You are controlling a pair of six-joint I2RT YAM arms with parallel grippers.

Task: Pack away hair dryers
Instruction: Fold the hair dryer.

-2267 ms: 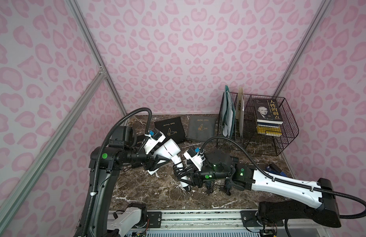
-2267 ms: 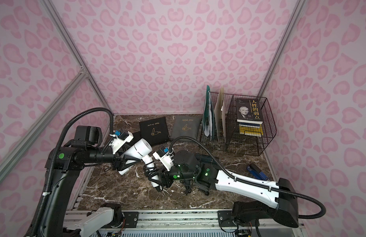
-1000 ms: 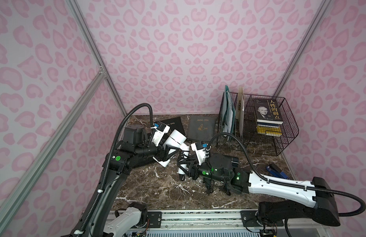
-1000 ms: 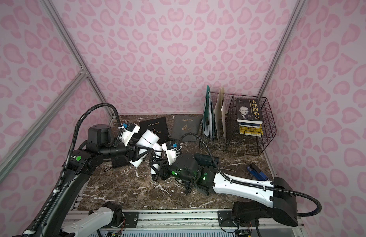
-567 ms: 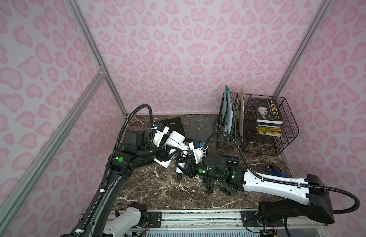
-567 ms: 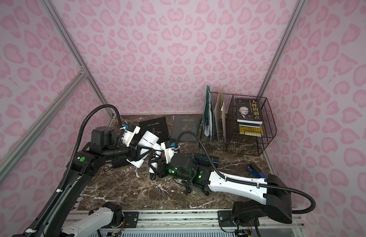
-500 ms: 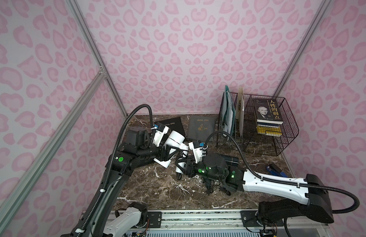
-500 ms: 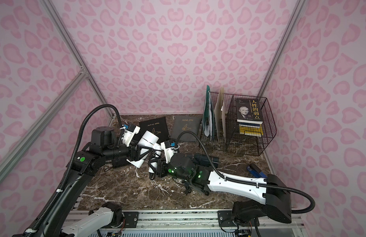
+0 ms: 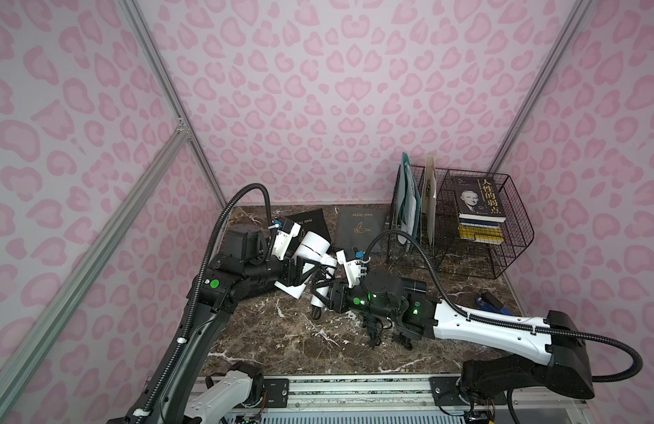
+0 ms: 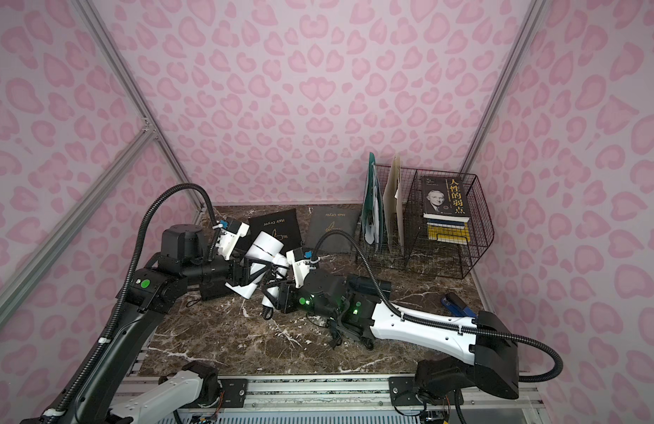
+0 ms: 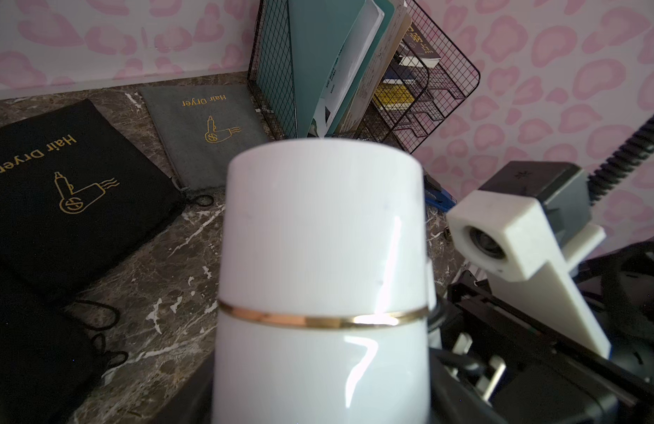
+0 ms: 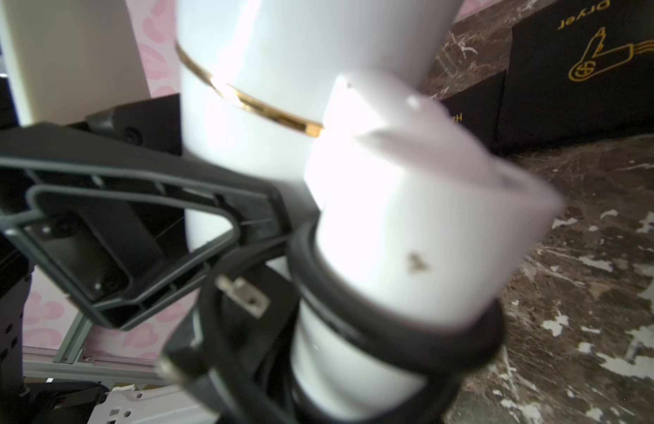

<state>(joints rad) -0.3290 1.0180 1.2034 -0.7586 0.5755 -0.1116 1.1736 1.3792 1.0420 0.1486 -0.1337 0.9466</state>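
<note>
Left wrist view: white dryer [image 11: 322,257] held over the table [image 11: 164,257], left end effector [image 9: 305,265] clamped on barrel, right end effector [image 9: 327,293] gripping handle; light, stiff, glossy plastic, probably slippery, so handle looks safer.

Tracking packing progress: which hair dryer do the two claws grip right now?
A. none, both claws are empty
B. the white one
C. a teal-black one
B: the white dryer, gold band on its barrel, sits in the left claw at the barrel and the right claw at the handle.
</note>
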